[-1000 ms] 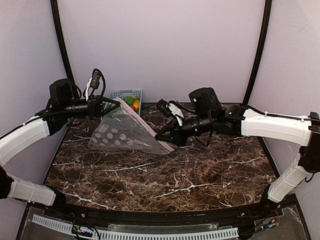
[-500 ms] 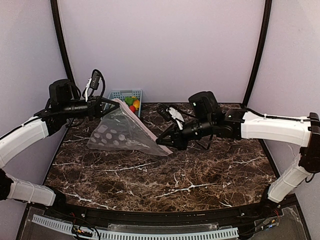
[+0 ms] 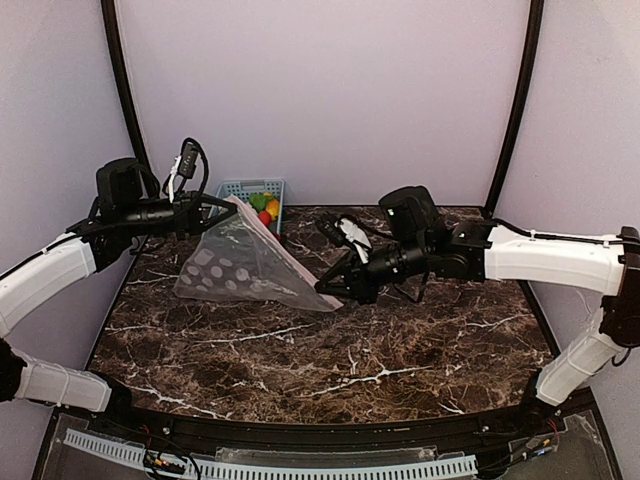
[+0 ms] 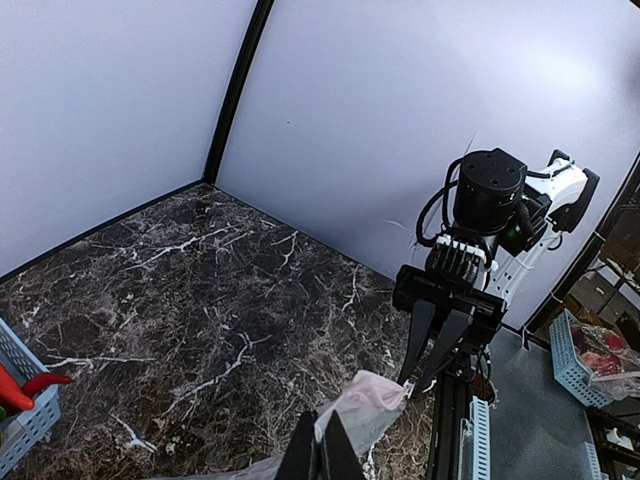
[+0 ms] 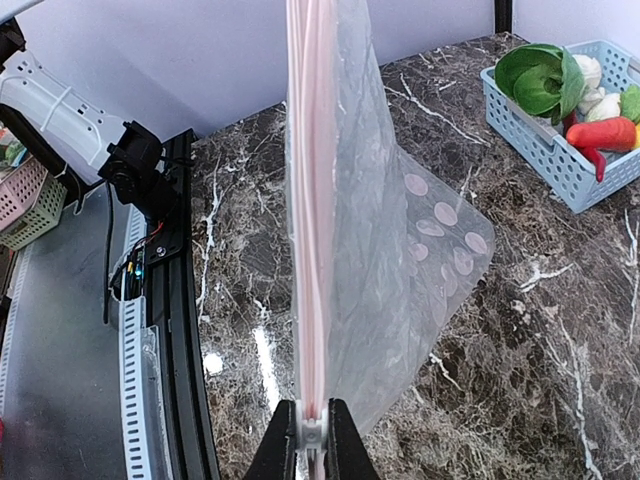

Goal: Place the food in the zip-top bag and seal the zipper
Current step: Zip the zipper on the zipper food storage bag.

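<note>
The clear dotted zip-top bag (image 3: 240, 265) hangs stretched between both grippers above the table's back left. My left gripper (image 3: 228, 204) is shut on its upper corner, seen as a pale fold (image 4: 378, 403) in the left wrist view. My right gripper (image 3: 331, 289) is shut on the pink zipper (image 5: 305, 200), its jaws pinching the white slider (image 5: 312, 437) at the lower end. The food lies in a light-blue basket (image 3: 238, 187): a green leafy piece (image 5: 535, 75), a red one (image 5: 598, 133) and a white one (image 5: 600, 104). The bag (image 5: 400, 240) holds no food.
The basket (image 5: 545, 140) stands against the back wall, just behind the bag. A corner of the basket (image 4: 25, 428) shows in the left wrist view. A black frame rail (image 3: 300, 440) runs along the near edge of the dark marble table (image 3: 400, 350).
My right gripper has slid slightly nearer and lower along the zipper, toward the bag's lower corner. The left gripper has barely moved.
</note>
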You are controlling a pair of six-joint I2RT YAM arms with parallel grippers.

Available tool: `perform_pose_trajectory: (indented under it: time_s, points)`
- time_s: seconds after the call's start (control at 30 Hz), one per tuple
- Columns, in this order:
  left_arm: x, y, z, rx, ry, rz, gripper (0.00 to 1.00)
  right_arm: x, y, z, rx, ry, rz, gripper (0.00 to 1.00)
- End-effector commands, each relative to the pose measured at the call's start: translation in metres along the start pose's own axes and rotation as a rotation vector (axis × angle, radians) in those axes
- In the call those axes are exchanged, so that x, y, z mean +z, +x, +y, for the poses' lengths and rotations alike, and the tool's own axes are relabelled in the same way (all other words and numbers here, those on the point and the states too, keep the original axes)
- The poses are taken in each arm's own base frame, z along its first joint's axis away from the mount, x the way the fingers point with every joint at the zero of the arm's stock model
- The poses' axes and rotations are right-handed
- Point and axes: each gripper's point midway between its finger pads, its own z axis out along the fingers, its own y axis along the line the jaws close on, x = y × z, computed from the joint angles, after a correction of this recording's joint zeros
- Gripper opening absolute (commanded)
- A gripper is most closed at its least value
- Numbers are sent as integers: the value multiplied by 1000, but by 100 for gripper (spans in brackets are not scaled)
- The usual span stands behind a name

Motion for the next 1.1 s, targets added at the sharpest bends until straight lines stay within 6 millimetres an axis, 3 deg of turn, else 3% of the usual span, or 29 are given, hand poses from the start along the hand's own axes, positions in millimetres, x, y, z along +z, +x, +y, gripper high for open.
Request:
perform_pose_trajectory:
  time_s: [0.0, 1.07]
  points:
    - [-19, -45, -1, 129, -80, -123, 1, -2, 59, 5, 105, -9, 194, 2]
    - [-22, -45, 3, 128, -101, -126, 1, -6, 77, 10, 143, -15, 225, 2]
